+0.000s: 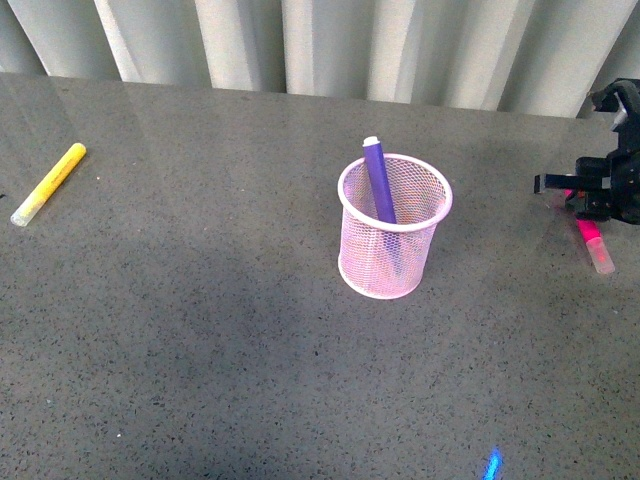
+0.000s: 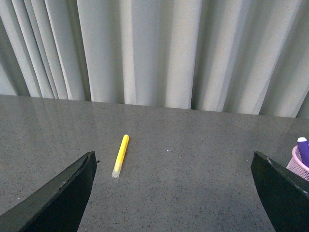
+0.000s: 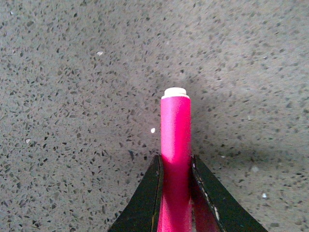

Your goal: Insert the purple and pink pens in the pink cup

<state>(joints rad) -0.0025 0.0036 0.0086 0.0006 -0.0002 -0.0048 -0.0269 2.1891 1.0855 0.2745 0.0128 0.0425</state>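
A: Fingers [image 3: 145,202] of our right gripper [image 3: 175,162] press against both sides of the pink pen [image 3: 175,128]; the pen runs straight out ahead of them, white end furthest; we judge this end grip lets us tip it upright later.
B: Lifted, or lying on the table [image 3: 72,96]?
A: We cannot tell; well apart from those fingers, towards our left side, stands the pink cup [image 1: 375,265]; the purple pen [image 1: 378,180] leans inside it, so half is done.
B: And our left gripper [image 2: 173,154]?
A: Spread wide, holding nothing; the yellow marker [image 2: 120,155] lies ahead between its fingers, untouched, being no part of our job.
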